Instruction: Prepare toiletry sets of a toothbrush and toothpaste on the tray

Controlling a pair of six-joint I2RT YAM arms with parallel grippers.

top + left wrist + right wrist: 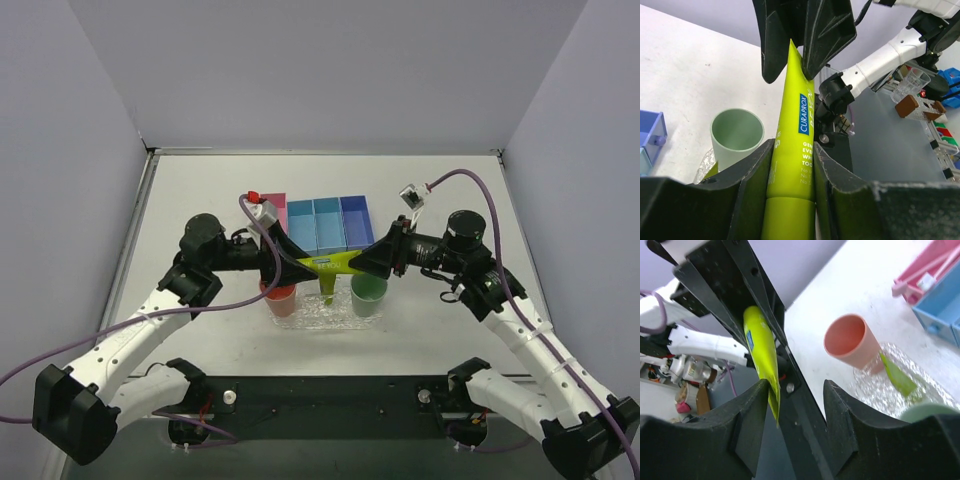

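Trouble could come right here in mid-air. The toothpaste tube [795,115] hangs between both arms at the centre of the top view, above the tray [325,318], and only one side truly has it. The left gripper [792,152] is clenched on the thick cap end, fingers pressed to both flanks at the bottom of its wrist view. The right gripper [796,387] stands with its jaws apart around the flat crimped end. The right wrist view shows a clear gap, with the thin edge lying close to one finger only.

If left lets go before right closes, I'd expect the tube to drop. Below it, at the tray's two ends, stand the pink cup [282,300] and the green cup [368,297], and it could knock or bounce off either. If right closes off-centre, that slim flat edge may slide out or twist. If both clamp and pull apart, the soft body could buckle or squeeze.

The tube itself is bright yellow-green and glossy, with a blue CURAPROX label. It is round and full near the cap and tapers to a blade-thin end. It looks soft-walled, so it is likely slippery under hard pads. A second tube [895,377] lies on the tray at the lower right of the right wrist view, one end at the pink cup.
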